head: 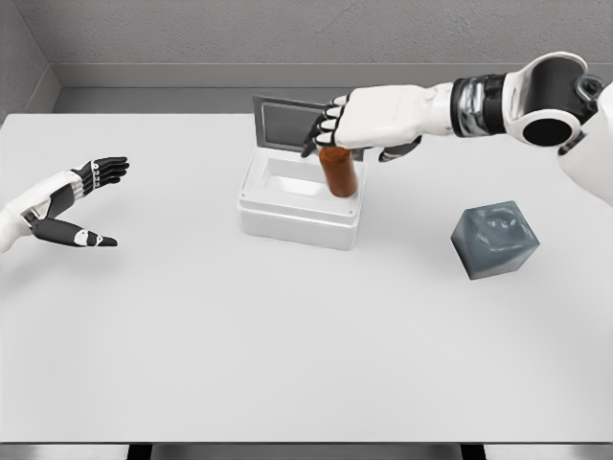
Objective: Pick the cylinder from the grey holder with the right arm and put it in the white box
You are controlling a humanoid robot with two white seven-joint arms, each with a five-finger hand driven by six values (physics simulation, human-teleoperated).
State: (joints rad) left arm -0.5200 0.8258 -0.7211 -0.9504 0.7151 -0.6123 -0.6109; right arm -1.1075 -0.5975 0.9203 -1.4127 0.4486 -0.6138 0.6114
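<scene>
Brown cylinder (339, 171) is tilted over the open white box (299, 206), let go by the right hand (359, 120), its lower end at the box's right rim. Grey holder (495, 240) sits well apart on the worktop (287, 345). Left hand (81, 201) rests with fingers spread.
</scene>
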